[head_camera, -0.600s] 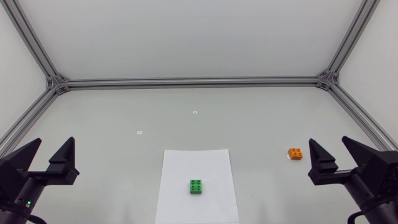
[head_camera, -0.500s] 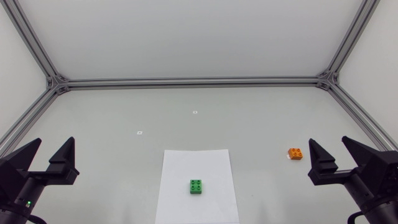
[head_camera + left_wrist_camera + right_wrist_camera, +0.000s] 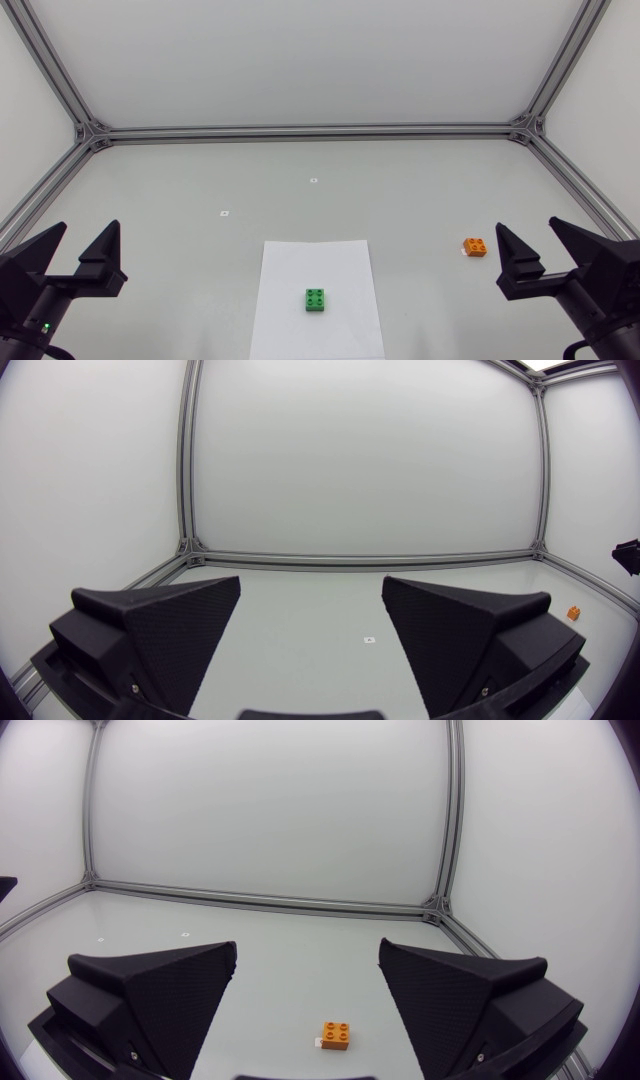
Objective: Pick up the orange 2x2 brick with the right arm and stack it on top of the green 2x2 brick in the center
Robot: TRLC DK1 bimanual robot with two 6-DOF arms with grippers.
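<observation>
The orange 2x2 brick point(image 3: 476, 246) lies on the table right of centre, close to my right gripper point(image 3: 545, 258), which stands open just to the brick's right and slightly nearer the front. In the right wrist view the orange brick point(image 3: 337, 1033) sits on the table ahead of the open fingers point(image 3: 160, 995), between their lines. The green 2x2 brick point(image 3: 316, 299) rests on a white paper sheet point(image 3: 316, 270) at the table's middle front. My left gripper point(image 3: 75, 258) is open at the front left, holding nothing. From the left wrist view the orange brick point(image 3: 574, 612) shows far off beside the gripper point(image 3: 312, 630).
An aluminium frame point(image 3: 310, 130) runs along the table's back and side edges. Two small white markers point(image 3: 313, 181) point(image 3: 225, 213) lie on the table behind the paper sheet.
</observation>
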